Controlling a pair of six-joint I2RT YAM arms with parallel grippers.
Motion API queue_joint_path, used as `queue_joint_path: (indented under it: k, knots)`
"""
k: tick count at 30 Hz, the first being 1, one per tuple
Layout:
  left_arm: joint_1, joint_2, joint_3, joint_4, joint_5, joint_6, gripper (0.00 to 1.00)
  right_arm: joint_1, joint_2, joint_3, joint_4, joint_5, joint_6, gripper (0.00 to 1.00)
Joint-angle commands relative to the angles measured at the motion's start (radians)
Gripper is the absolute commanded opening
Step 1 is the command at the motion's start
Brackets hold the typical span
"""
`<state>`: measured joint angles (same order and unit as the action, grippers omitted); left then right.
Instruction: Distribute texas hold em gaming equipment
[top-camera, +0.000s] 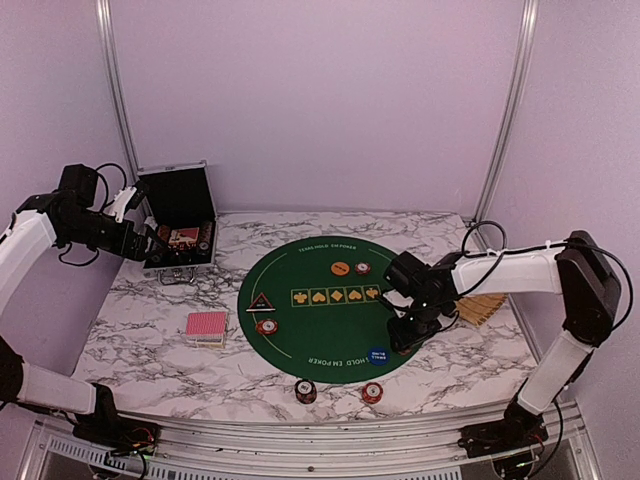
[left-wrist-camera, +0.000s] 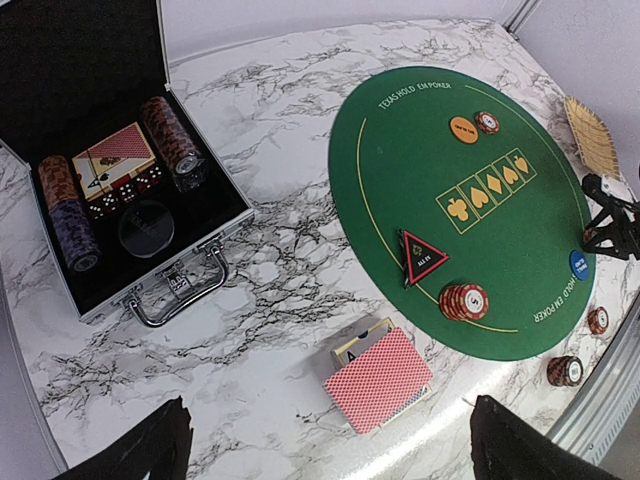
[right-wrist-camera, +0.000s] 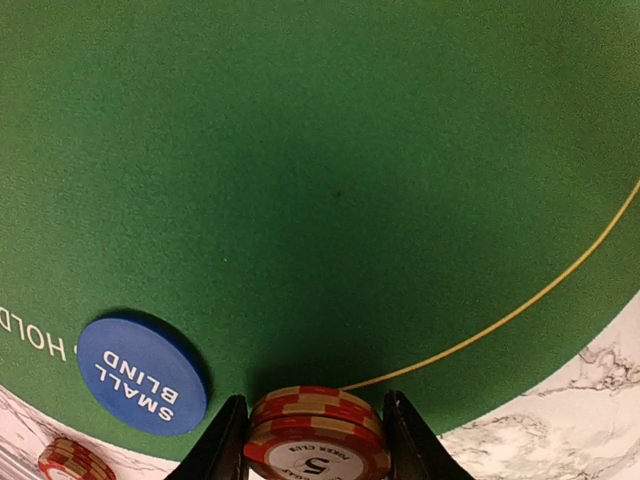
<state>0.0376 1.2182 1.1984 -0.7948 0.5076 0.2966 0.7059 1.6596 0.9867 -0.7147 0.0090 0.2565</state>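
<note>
Top external view: round green felt mat (top-camera: 320, 300) on a marble table (top-camera: 130, 330). The right gripper (top-camera: 405, 338) is low over the mat's near-right edge, just beside the blue button (top-camera: 377, 355). The left gripper (top-camera: 150, 240) is at the open case (top-camera: 190, 200) at far left, well apart from the mat. Laid out: orange button (top-camera: 341, 267) with a single chip (top-camera: 362, 267) just beside it; black triangular marker (top-camera: 260, 304) with a chip pile (top-camera: 266, 326) near it; deck of cards (top-camera: 207, 325) on the marble left of the mat; near-left pile (top-camera: 306, 391) and near-right pile (top-camera: 372, 392) on the marble in front. Neither grip can be read from here. Left wrist view: left jaws spread wide and empty, dark fingers (left-wrist-camera: 135, 450) in the lower corners. This view shows the case's contents: boxed cards (left-wrist-camera: 115, 155) and chip rolls (left-wrist-camera: 172, 135). Right wrist view: the only one that shows the hold. The right jaws are closed on the sides of the held chip stack (right-wrist-camera: 318, 445), several red-and-cream chips, at the mat's rim by the yellow border line, with the blue button just to its left and not touching. Whether the stack's base rests on the felt cannot be told. Judged step: seating this stack beside the small blind. Handling note: bring it down level until the bottom chip bears fully, part the jaws evenly, then rise straight up; a sideways drag would likely shear the stack or nudge the button.
</note>
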Motion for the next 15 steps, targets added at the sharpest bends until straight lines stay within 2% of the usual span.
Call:
queue_joint_path:
  k: [1, 3, 9, 15]
  knots:
    - [0.003, 0.000, 0.023, -0.035, 0.017, 0.011, 0.99, -0.015, 0.020, -0.006, 0.062, 0.002, -0.011, 0.18]
    - [0.003, 0.002, 0.024, -0.035, 0.017, 0.011, 0.99, -0.016, 0.029, -0.012, 0.067, 0.002, -0.008, 0.22]
    - [0.003, 0.005, 0.025, -0.034, 0.014, 0.014, 0.99, -0.016, 0.035, -0.029, 0.067, 0.013, -0.001, 0.51]
    - [0.003, 0.005, 0.024, -0.035, 0.016, 0.014, 0.99, -0.017, 0.017, 0.000, 0.026, 0.062, 0.013, 0.55]
